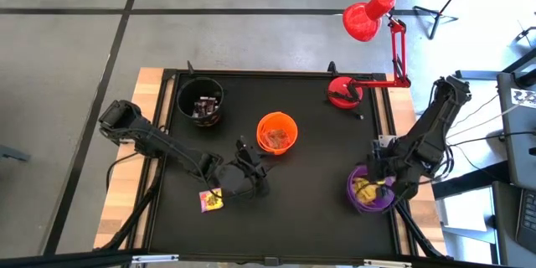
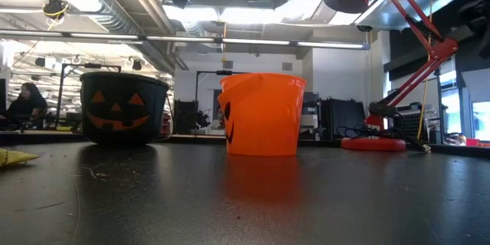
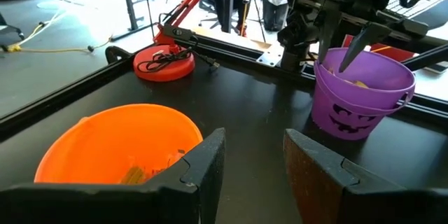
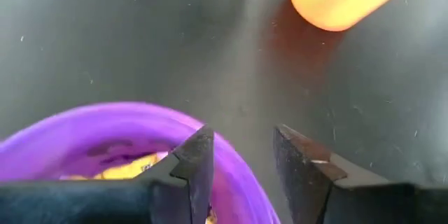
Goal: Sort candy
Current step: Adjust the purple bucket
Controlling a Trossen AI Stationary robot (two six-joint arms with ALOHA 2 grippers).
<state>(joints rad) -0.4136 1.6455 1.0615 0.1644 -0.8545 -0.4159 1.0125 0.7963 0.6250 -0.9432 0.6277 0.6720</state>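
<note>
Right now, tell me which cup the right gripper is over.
The purple cup, at the table's right edge: the right gripper hangs above its rim, while the orange cup and black cup stand farther left.

Yellow candy (image 2: 14, 156) cut off at low view's edge.

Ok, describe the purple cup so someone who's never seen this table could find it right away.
Start from the red desk lamp at the black table's far right corner. Come down that right side to the near corner: the purple cup sits under the right gripper. Unlike the orange cup and black cup, it holds yellow candy.
</note>
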